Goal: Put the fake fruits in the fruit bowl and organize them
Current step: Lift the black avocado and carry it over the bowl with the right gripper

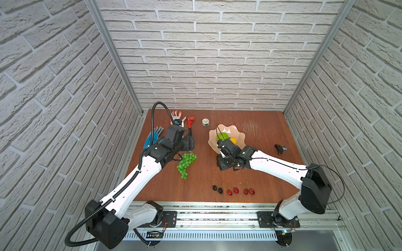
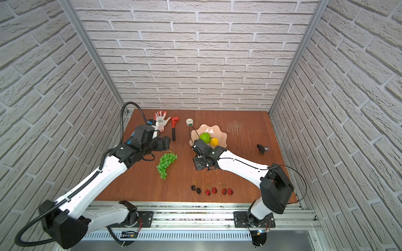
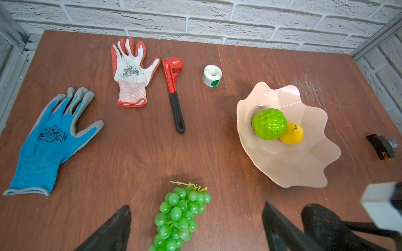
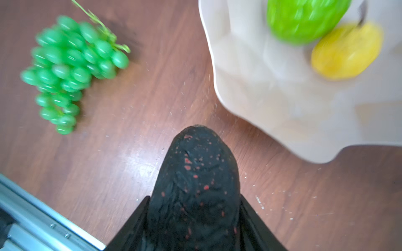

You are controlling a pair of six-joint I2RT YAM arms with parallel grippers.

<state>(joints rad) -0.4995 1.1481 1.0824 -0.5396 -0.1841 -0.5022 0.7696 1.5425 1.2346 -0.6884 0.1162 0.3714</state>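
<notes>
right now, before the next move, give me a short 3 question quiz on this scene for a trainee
1. True or false: the green grape bunch already lies in the fruit bowl.
2. Fill the gap: the right gripper is shut on the ___.
3. Count: how many cherry pairs lie on the table?
Key: 1 false, it lies on the table, outside the bowl. 2 avocado. 3 three, one dark and two red.
</notes>
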